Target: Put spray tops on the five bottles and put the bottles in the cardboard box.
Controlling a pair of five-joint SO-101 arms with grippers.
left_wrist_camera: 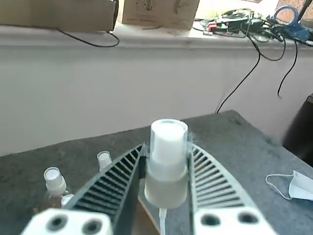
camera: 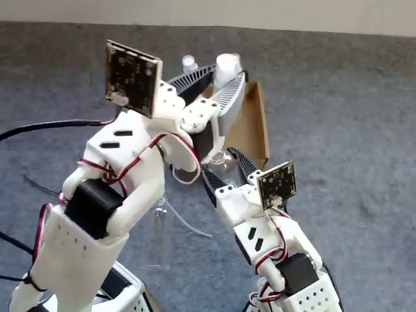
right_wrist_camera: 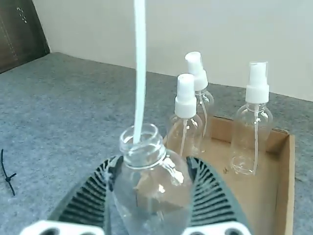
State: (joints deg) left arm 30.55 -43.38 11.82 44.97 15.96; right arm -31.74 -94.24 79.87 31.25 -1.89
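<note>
The left fingers (left_wrist_camera: 117, 181) are closed on a spray top (left_wrist_camera: 167, 156), held upright. Its tube (right_wrist_camera: 140, 73) hangs down into the neck of an open bottle (right_wrist_camera: 149, 186). The right fingers (right_wrist_camera: 88, 196) clasp this bottle at the shoulders, just beside the box (right_wrist_camera: 281, 196). Three topped bottles (right_wrist_camera: 186, 122) stand in the box. Another bottle (camera: 158, 227) lies on the counter toward its near edge, between the arms.

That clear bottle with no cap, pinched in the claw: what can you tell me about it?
The bottle is small, clear and round-shouldered, glass or plastic by its look, and seems empty. It stands upright, its neck open and uncapped. The right claw grips its body from both sides. A white tube hangs from above into its mouth. The cardboard box lies behind it.
</note>
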